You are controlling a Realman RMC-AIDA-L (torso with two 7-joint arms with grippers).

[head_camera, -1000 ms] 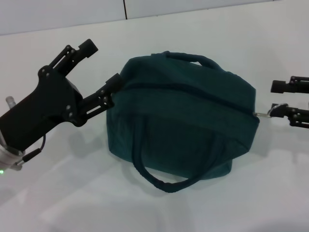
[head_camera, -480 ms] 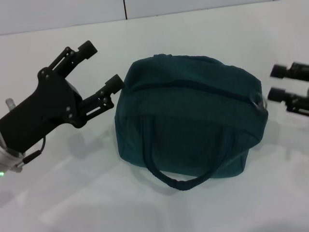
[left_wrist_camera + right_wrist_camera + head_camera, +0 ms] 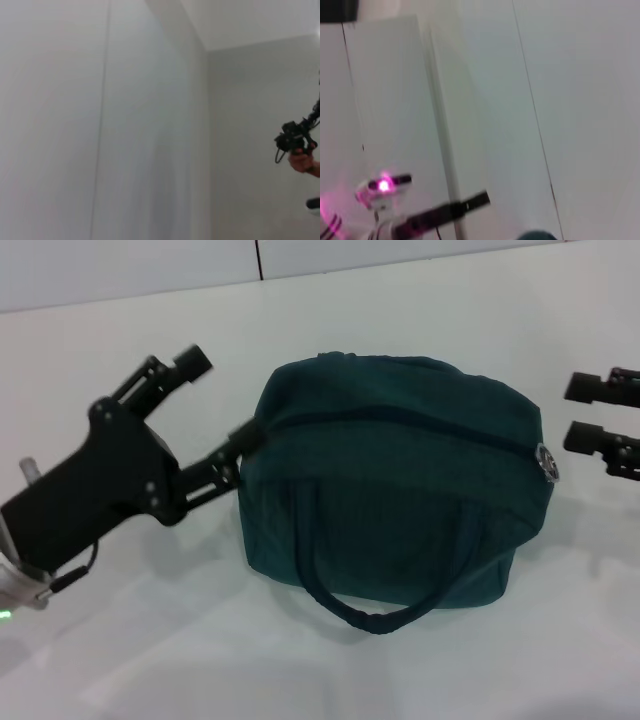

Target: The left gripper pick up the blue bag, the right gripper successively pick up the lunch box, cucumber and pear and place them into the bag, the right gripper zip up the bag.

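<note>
The blue bag stands on the white table, zipper shut along its top, silver ring pull hanging at its right end. One loop handle droops over the front. My left gripper is open at the bag's left end, its lower finger above the fabric there. Just right of the ring pull, my right gripper stands open and holds nothing. The lunch box, cucumber and pear are out of view. A sliver of the bag shows in the right wrist view.
The white table spreads around the bag, with a wall seam behind. The left wrist view shows pale walls and a distant black device. A pink light glows in the right wrist view.
The right gripper has come away from the ring pull and drawn back. The bag has settled rightward and upright. The left gripper has shifted slightly toward the bag.
</note>
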